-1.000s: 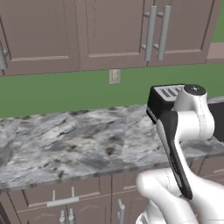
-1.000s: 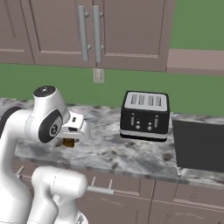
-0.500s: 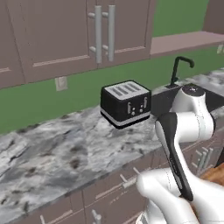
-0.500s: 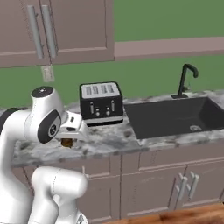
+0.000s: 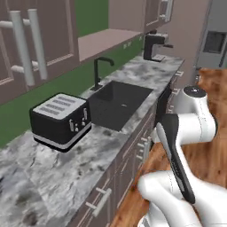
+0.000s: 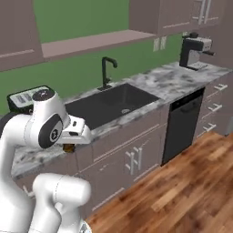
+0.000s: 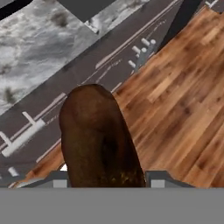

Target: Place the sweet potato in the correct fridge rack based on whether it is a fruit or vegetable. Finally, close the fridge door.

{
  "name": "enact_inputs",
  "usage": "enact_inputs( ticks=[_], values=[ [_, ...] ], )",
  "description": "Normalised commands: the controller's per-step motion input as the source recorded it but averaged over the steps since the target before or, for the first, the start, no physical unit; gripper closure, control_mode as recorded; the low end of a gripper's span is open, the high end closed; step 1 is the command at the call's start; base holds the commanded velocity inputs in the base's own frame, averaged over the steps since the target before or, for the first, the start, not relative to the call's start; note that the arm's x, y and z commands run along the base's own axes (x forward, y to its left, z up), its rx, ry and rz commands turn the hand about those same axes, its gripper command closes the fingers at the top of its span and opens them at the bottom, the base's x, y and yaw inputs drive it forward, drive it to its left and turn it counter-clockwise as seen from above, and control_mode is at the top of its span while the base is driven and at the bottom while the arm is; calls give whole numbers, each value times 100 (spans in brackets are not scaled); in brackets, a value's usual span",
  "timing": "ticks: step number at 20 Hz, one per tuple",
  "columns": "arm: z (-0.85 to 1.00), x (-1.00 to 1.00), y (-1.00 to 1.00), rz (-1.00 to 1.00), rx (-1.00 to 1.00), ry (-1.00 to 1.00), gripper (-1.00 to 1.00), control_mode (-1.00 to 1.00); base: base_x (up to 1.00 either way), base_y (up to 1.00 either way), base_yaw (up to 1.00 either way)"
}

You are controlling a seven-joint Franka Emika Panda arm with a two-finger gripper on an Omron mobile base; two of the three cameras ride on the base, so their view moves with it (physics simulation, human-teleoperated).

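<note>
Your base has swung along the counter — toaster (image 5: 60, 119) left behind, sink (image 6: 111, 102) ahead. The gripper (image 7: 105, 177) is clenched on the sweet potato (image 7: 98, 138), its long axis running straight out from the jaws — no fridge rack ahead, so keep turning.

I see a green wall (image 6: 77, 68), grey-brown cabinets (image 5: 40, 48), marbled grey surface (image 5: 53, 177), black sink (image 6: 111, 102), black toaster (image 5: 60, 119), coffee machine (image 6: 193, 50), wooden floor (image 6: 182, 186)

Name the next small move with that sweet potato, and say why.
Probably keep the jaws shut on the sweet potato and let the base keep turning until it faces the fridge. The tuber sits between the jaws over the wood floor, and ahead lie the sink, the toaster and the coffee machine, with no open rack to aim at.
</note>
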Motion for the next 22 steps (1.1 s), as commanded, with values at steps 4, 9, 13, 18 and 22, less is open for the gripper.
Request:
enact_inputs(
  ticks=[4, 9, 13, 18, 22],
  values=[
    [0, 0, 0, 0, 0, 0, 100, 100, 0, -49, -79],
    [0, 0, 0, 0, 0, 0, 100, 100, 16, -74, -66],
    [0, 0, 0, 0, 0, 0, 100, 100, 63, -100, -44],
    [0, 0, 0, 0, 0, 0, 100, 100, 99, -82, -27],
    [0, 0, 0, 0, 0, 0, 100, 100, 100, -58, -9]
  ],
)
